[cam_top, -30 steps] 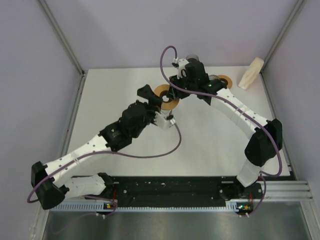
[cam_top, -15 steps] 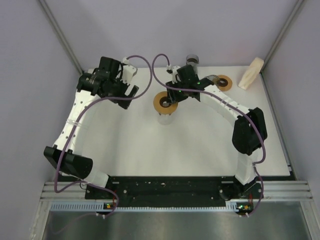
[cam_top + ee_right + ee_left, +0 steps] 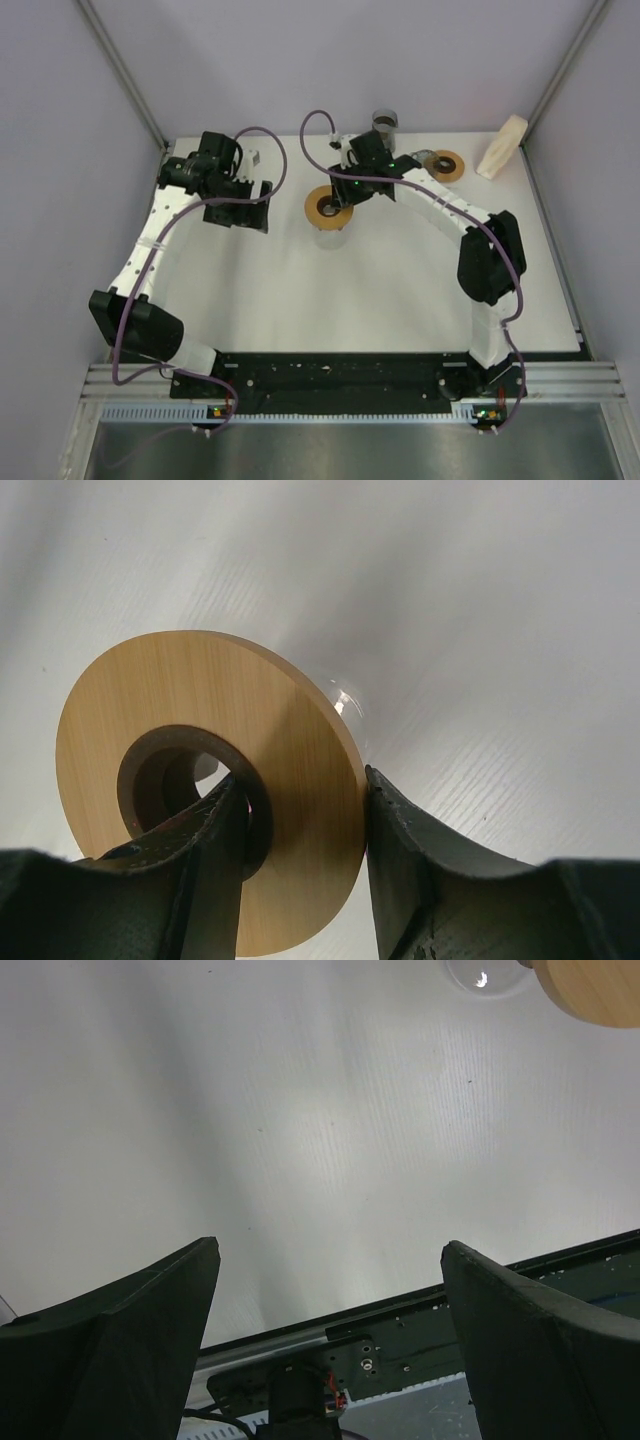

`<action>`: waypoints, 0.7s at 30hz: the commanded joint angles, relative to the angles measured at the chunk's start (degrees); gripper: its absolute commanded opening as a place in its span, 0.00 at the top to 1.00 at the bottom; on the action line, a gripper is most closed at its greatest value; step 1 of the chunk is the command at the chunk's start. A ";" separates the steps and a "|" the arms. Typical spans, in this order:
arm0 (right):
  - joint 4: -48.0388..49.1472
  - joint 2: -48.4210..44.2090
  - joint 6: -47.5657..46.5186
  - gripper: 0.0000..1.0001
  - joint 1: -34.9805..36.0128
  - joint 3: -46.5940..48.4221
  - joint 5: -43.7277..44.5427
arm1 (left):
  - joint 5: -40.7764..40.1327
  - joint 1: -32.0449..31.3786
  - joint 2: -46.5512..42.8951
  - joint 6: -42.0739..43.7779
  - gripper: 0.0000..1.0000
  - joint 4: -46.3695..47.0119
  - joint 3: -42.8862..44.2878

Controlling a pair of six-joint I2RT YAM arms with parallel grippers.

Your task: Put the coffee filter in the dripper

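My right gripper [image 3: 303, 780] pinches the wooden collar of the dripper [image 3: 200, 720], with one finger in its hole and one outside the rim, toward the back of the table [image 3: 300, 1110]. My left gripper [image 3: 330, 1248] hangs spread over bare table, well left of it. The pale filter [image 3: 503, 145] lies at the far right corner, well apart from the dripper.

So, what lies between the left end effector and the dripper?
Only bare table separates the left end effector from the dripper; the top view shows this.

Tan wood-grain dripper [image 3: 295, 765], white table [image 3: 300, 295]
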 commanded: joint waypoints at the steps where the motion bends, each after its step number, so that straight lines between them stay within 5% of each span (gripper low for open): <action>1: 0.04 1.46 -0.83 0.87 0.10 3.66 -1.21 | 1.17 0.62 -2.04 -2.60 0.02 3.30 -0.20; 5: -0.49 2.08 -0.92 0.74 0.19 4.45 -1.65 | -0.41 0.70 -2.22 -1.46 0.02 4.27 -0.55; 12: -2.51 1.03 -1.80 0.33 0.28 6.20 -0.95 | 0.90 0.88 -1.95 -1.10 0.02 4.71 -0.03; 21: -8.31 -4.24 -4.35 0.12 -0.95 13.68 4.05 | 1.17 0.97 -1.69 -0.40 0.02 4.98 1.73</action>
